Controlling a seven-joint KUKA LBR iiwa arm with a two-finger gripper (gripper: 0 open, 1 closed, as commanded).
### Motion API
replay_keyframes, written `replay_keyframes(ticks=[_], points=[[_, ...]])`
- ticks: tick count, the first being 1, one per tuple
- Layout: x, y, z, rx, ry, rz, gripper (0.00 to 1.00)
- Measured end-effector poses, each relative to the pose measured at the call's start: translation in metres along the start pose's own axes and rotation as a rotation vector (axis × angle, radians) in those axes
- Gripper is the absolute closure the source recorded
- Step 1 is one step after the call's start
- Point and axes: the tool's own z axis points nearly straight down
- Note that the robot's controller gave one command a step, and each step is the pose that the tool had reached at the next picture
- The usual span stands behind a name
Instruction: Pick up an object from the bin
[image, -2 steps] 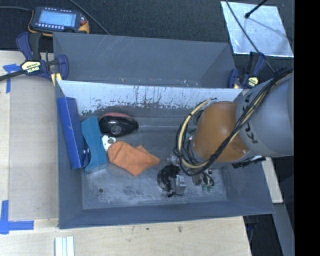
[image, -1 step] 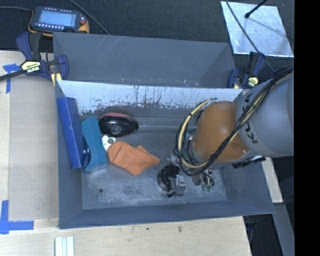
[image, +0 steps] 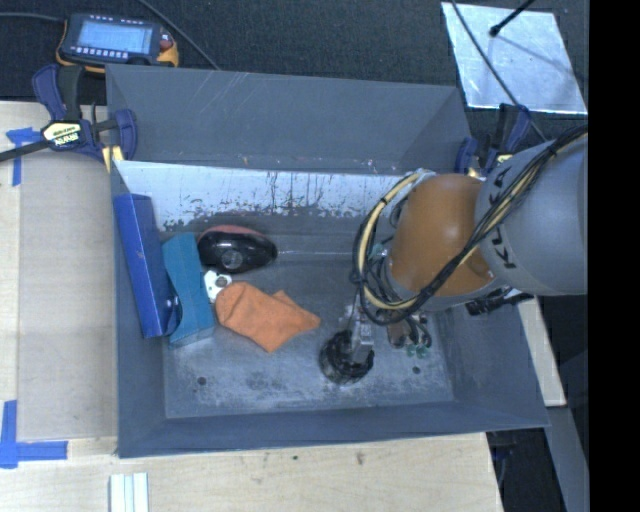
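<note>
My gripper is low in the bin's front right part, its fingers pointing down onto a small black round thing on the bin floor. Whether that thing sits between the fingers is hidden by the gripper itself. To the left lies a crumpled orange cloth, apart from the gripper.
Further left are a black computer mouse near the back wall, a teal block with a small white piece beside it, and a long blue flat bar leaning along the left wall. The arm with its orange cover fills the right side.
</note>
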Motion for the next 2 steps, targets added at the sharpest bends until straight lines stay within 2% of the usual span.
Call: replay_keyframes(ticks=[1, 2], points=[[-0.007, 0.004, -0.028, 0.001, -0.003, 0.003, 1.0], [-0.018, 0.0, -0.031, 0.001, -0.008, -0.001, 1.0]])
